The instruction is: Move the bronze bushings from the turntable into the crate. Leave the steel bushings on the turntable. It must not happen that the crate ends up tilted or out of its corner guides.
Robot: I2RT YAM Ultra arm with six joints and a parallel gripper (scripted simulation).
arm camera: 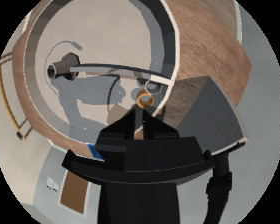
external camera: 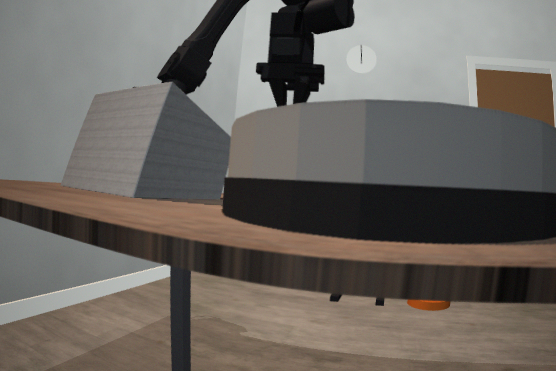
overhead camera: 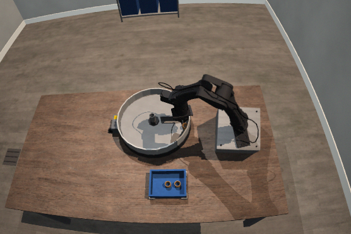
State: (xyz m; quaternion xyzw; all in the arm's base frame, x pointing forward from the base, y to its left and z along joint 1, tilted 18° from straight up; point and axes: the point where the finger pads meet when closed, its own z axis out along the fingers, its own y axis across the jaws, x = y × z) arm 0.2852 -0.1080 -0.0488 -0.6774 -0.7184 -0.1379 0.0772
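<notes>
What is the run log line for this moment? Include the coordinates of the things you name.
pincer [overhead camera: 184,120] [external camera: 290,102] [arm camera: 138,112]: slightly open | bronze bushing [overhead camera: 183,125] [arm camera: 138,102]: on turntable [overhead camera: 118,128] [external camera: 365,148] [arm camera: 176,50], near pincer | crate [overhead camera: 158,189] [arm camera: 96,152]: two bronze bushings inside

The table [overhead camera: 79,159] [external camera: 125,218] is showing brown wood grain with a dull finish. The crate [overhead camera: 158,188] is looking like smooth, matt blue plastic. The bushings [overhead camera: 168,184] are giving off a coppery, metallic look. The arm [overhead camera: 218,96] [external camera: 215,23] is appearing matt black.
</notes>
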